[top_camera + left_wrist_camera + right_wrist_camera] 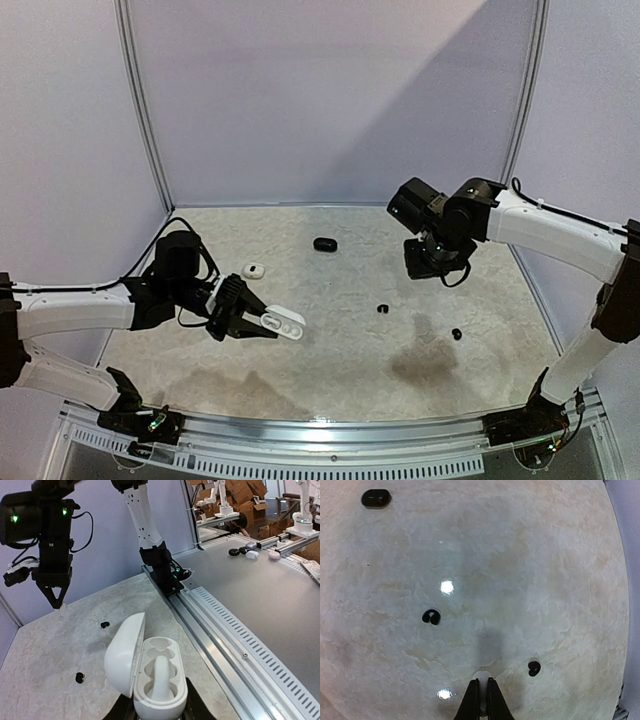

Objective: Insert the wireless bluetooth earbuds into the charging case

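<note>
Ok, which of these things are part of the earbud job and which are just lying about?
In the job: open white charging case in left end effector; white earbud in right end effector; two black earbuds.
Lying about: closed black case; small white item, too small to identify.

The top camera sits high behind both arm bases, looking down and forward over the whole table (330,380) to the far wall. The left wrist camera rides low and close behind the open white case (125,652), facing right across the table toward the right gripper (58,604). The right wrist camera hangs high, looking straight down, with a white earbud (481,675) at the bottom of its view. All three views share a black earbud (382,308) and a second black earbud (456,334).
</note>
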Action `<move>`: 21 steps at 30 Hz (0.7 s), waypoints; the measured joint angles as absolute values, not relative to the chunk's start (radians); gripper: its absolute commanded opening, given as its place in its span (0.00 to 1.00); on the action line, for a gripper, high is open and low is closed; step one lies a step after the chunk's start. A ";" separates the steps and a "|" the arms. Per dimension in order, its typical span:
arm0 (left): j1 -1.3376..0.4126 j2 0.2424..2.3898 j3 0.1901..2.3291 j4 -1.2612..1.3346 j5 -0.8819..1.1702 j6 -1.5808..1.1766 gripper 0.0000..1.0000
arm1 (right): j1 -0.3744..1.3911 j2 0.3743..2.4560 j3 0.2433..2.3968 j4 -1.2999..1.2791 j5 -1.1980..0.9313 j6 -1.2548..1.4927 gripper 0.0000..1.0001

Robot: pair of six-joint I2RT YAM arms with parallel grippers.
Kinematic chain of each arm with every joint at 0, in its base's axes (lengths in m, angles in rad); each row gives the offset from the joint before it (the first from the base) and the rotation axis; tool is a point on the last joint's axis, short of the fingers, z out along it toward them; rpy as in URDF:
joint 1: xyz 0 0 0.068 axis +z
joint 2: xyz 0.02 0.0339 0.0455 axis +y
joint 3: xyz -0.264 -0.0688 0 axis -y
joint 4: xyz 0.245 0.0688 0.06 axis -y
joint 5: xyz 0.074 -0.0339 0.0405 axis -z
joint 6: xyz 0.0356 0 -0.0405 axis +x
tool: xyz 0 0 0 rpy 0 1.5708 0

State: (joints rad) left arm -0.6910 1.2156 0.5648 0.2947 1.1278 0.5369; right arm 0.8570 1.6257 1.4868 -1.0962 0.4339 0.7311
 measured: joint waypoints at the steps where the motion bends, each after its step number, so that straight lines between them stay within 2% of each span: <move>1: -0.694 1.208 0.567 0.275 1.126 0.546 0.00 | 0.857 1.620 1.463 -1.106 0.431 0.764 0.00; 8: -0.708 1.170 0.566 0.220 1.110 0.562 0.00 | 0.862 1.650 1.310 -1.255 0.334 0.998 0.00; 21: -0.780 1.064 0.459 0.280 1.066 0.552 0.00 | 0.943 2.000 1.332 -1.328 0.194 1.106 0.00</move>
